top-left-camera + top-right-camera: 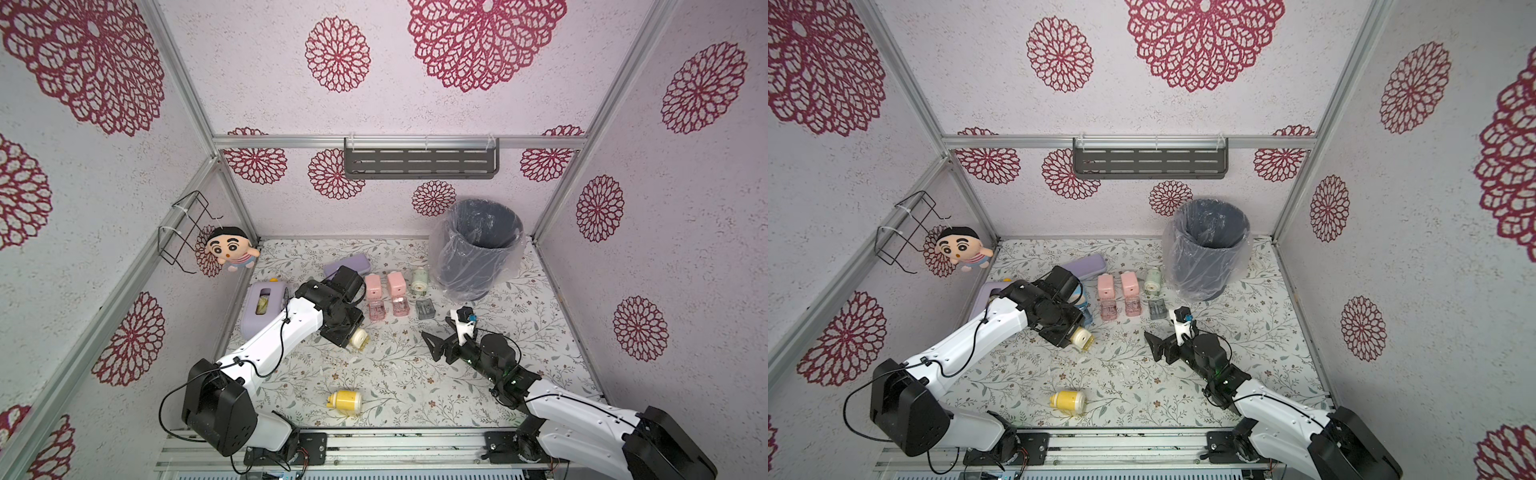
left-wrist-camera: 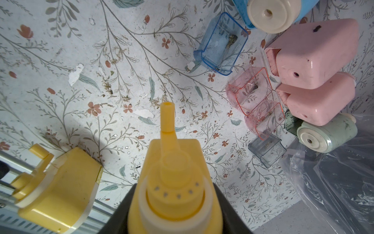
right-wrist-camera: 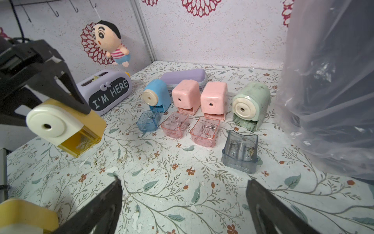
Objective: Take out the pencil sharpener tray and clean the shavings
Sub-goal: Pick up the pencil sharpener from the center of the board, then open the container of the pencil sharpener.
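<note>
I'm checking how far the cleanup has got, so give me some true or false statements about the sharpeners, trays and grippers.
1. The left gripper is shut on a yellow pencil sharpener with a cream front. True.
2. Its translucent yellow tray is already pulled out. False: it sits inside the sharpener's body.
3. The right gripper holds the clear grey-blue tray. False: it is open and empty; that tray stands on the floral tabletop.
4. The clear blue tray stands in front of the blue sharpener. True.
5. The dark bin with a plastic liner lies tipped over. False: it stands upright.
6. A second yellow sharpener lies on its side near the tabletop's front edge. True.
</note>
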`<action>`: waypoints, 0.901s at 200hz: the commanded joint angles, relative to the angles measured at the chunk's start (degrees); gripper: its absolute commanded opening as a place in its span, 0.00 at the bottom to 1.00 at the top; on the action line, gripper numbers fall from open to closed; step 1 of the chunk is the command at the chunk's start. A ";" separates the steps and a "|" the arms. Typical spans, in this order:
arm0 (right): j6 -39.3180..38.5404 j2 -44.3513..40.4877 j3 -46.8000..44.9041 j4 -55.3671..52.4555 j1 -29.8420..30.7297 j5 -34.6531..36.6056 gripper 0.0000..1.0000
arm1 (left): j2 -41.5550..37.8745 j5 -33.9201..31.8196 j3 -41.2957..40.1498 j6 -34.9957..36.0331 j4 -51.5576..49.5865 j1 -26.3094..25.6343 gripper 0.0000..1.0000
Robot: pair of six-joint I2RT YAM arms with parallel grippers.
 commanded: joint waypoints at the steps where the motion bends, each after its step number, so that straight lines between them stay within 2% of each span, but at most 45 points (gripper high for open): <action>1: -4.14 1.35 2.73 1.12 3.37 1.33 0.97 | 0.03 0.37 1.51 0.61 1.04 -0.42 0.37; 42: -7.23 5.63 6.79 -0.58 10.97 4.23 0.93 | -0.95 0.42 0.92 0.47 0.86 -0.47 0.37; 88: -12.40 13.67 10.79 1.42 18.91 10.63 0.85 | -1.50 0.88 0.11 0.31 0.85 -0.35 0.37; 138: -16.64 24.49 17.00 4.39 22.25 12.28 0.84 | -1.77 0.87 -0.51 -0.03 0.96 -0.13 0.37; 180: -17.24 32.10 21.03 8.83 22.89 13.83 0.86 | -1.77 2.05 -1.45 -0.57 1.21 0.27 0.37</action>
